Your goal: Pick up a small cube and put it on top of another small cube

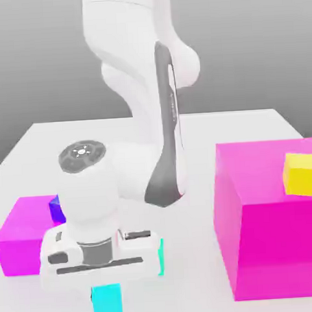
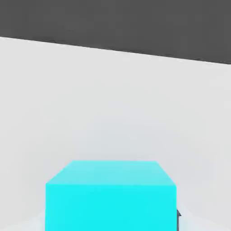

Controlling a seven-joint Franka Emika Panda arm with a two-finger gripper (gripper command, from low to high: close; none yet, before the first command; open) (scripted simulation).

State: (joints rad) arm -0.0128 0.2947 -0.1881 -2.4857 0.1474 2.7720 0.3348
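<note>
My gripper (image 1: 105, 288) hangs low over the white table (image 1: 193, 293), and the small cyan cube (image 1: 106, 301) sits directly beneath my hand, its upper part hidden behind the hand's body in the exterior view. In the hand view the cyan cube (image 2: 110, 196) fills the near part of the picture, close under the camera, with bare table beyond it. I cannot tell whether my fingers are apart, together or pressing on the cube: the hand's housing and the cube itself cover them.

The small yellow cube (image 1: 304, 173) rests on top of the large magenta block (image 1: 273, 223), well apart from my gripper, toward the exterior view's right. On the other side of my hand, toward the exterior view's left, lies a lower magenta block (image 1: 24, 238), with a dark blue cube (image 1: 56, 209) at its edge, partly behind my wrist. A sliver of teal cube (image 1: 161, 256) shows just beside my hand.
</note>
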